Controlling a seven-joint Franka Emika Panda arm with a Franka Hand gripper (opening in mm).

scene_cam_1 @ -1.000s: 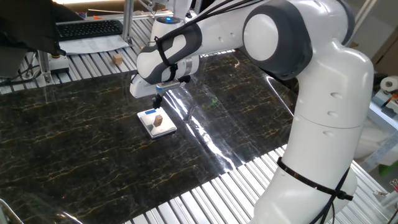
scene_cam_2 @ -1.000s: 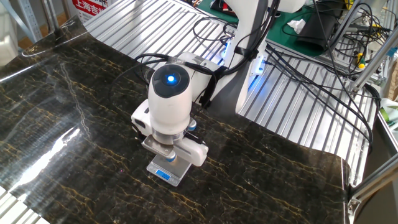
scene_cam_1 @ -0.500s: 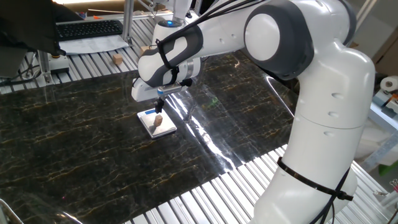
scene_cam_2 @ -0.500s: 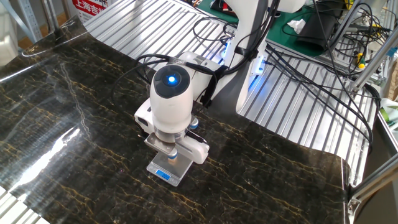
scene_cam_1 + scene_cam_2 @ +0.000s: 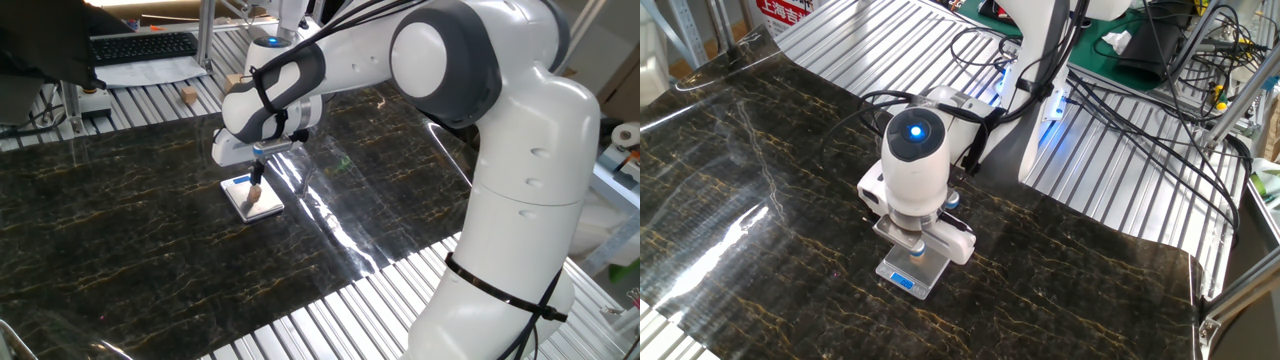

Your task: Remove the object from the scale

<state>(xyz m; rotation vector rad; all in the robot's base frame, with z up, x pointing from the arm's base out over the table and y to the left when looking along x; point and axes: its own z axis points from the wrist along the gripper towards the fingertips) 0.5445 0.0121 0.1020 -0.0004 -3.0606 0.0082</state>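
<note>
The scale is a small white-and-silver plate with a blue strip, lying on the dark marble mat. The tiny tan cube sits on it. My gripper hangs straight down over the scale, with a dark fingertip right at the cube's top. I cannot make out the gap between the fingers. In the other fixed view the hand covers the cube. Most of the scale, with its blue strip, shows under it.
Another small wooden cube and a pale block lie on the ribbed table behind the mat. A keyboard is at the back left. Cables run over the ribbed surface by the arm's base.
The gripper has come down from just above the scale until its fingertips reach the cube. The cube and scale have not moved.
</note>
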